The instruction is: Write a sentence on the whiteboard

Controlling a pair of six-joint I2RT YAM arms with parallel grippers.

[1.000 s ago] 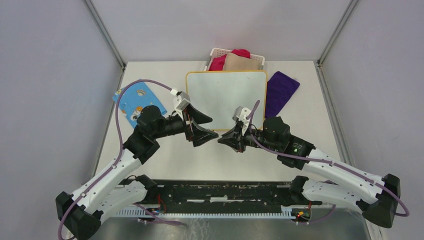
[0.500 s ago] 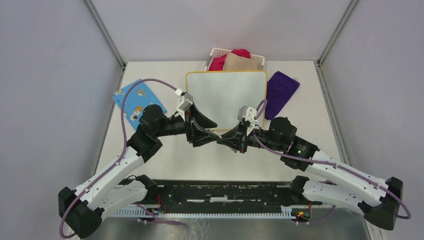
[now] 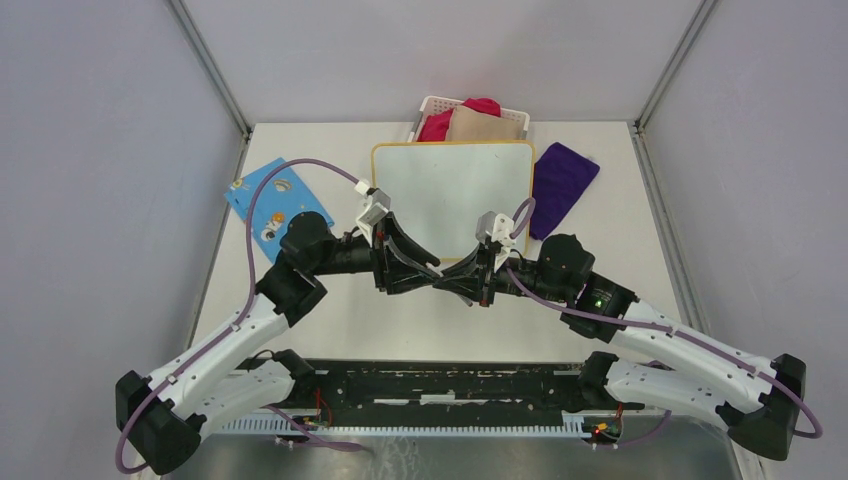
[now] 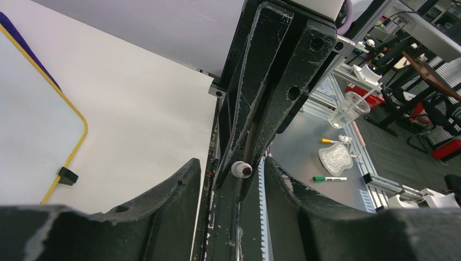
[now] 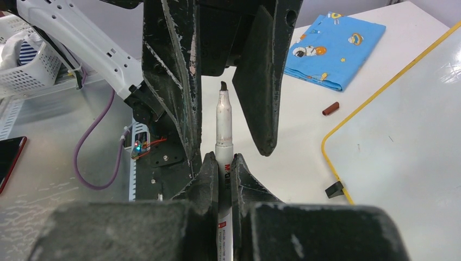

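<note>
The right gripper (image 5: 223, 163) is clenched on the barrel of a marker (image 5: 223, 122). The bare tip points away from it, straight into the left gripper (image 4: 231, 163). The left gripper's jaws stand spread on either side of the tip and do not touch it. A second ago the two grippers already hung close together above the table (image 3: 330, 325). Since then the left arm has moved only a little, and they meet nose to nose just off the middle of the whiteboard's near edge. This looks like a handover about to happen, and the left jaws must close on the barrel before the right lets go.

The whiteboard (image 3: 452, 190) lies against the middle of the table's far edge and is unmarked. No part of the sentence is written yet. A small reddish cap (image 5: 330, 109), probably the marker's, lies on the table off the board's near-left corner.
</note>
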